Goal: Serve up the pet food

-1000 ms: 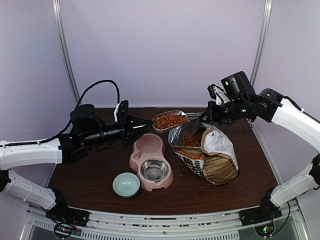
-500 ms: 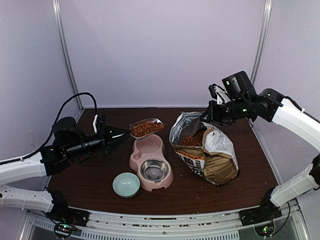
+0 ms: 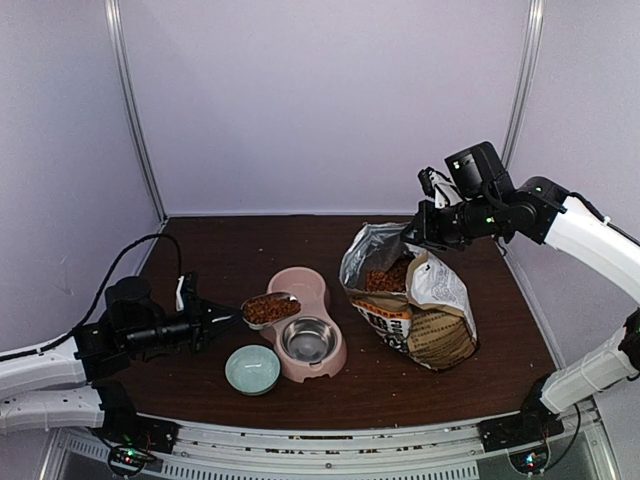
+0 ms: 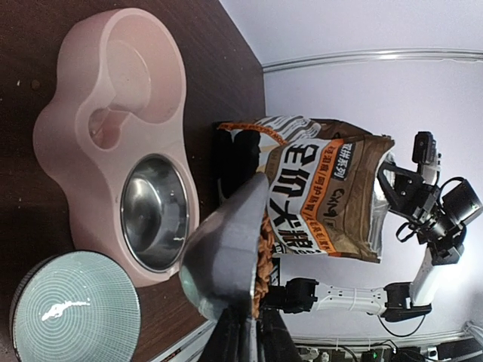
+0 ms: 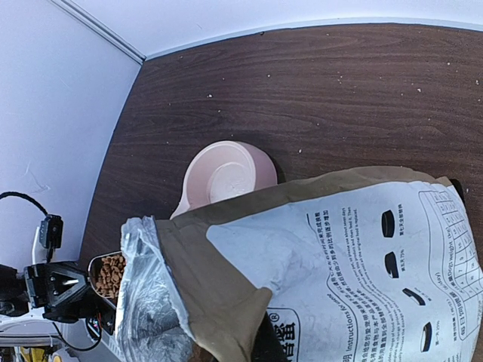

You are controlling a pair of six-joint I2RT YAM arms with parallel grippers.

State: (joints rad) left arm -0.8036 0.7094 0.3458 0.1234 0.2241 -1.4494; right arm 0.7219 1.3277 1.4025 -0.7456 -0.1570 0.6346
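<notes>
Top external — left claw (image 3: pixel 215 322): clamped on the scoop (image 3: pixel 262 298) handle.
Pet food (image 3: pixel 266 310): heaped in scoop, over left edge of pink double bowl (image 3: pixel 318 287); more inside bag (image 3: pixel 438 300).
Right claw (image 3: pixel 418 232): pinching bag's open rim — bag stands on counter (image 3: pixel 220 250).

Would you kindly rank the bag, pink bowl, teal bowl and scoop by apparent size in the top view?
bag
pink bowl
teal bowl
scoop, only slightly smaller; raised, so unsure
</notes>
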